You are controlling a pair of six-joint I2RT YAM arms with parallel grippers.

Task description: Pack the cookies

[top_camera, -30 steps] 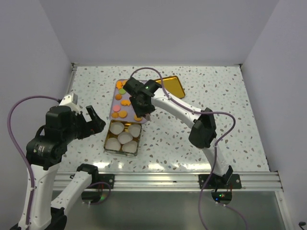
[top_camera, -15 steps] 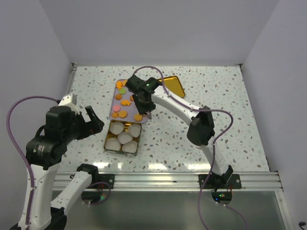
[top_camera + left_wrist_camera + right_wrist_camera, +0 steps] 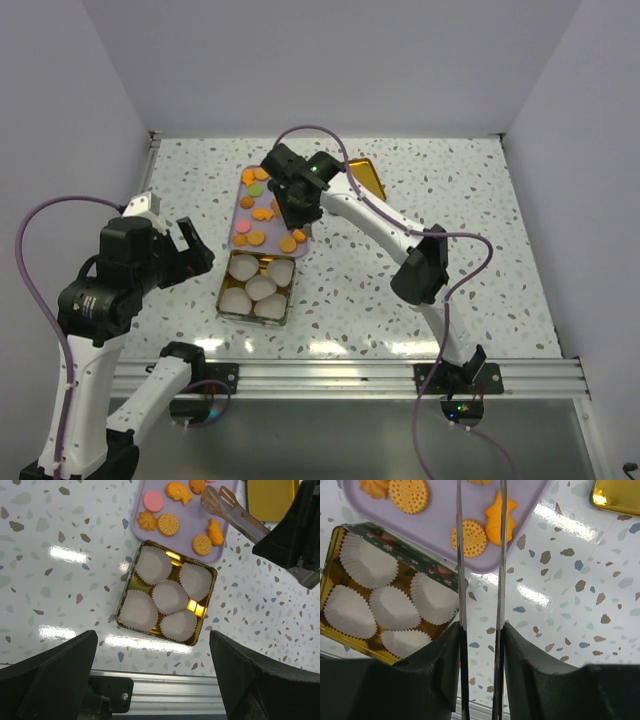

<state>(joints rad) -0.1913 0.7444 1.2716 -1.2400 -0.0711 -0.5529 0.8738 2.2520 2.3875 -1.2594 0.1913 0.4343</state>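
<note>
**A:** Where do we have the cookies [image 3: 168, 524]?

**B:** On the lavender tray [image 3: 186, 527], top centre of the left wrist view. We count orange rounds, fish and flower shapes, and one pink round.

**A:** And the tin?

**B:** The gold tin [image 3: 196, 608] sits just below the tray on the speckled table [image 3: 75, 530], with five white paper cups [image 3: 170, 596] inside. The gold lid [image 3: 272, 497] is in the upper right corner.

**A:** Right gripper?

**B:** The right gripper [image 3: 481, 630] is clamped on metal tongs [image 3: 245, 520], with both blades running out between its fingers. The slotted tips are over the right side of the tray, near a fish cookie. We can't tell if they touch the tray.

**A:** Left?

**B:** The left gripper [image 3: 197, 245] has its jaws wide apart and holds nothing. In the top view it is left of the tin, above the table.
</note>
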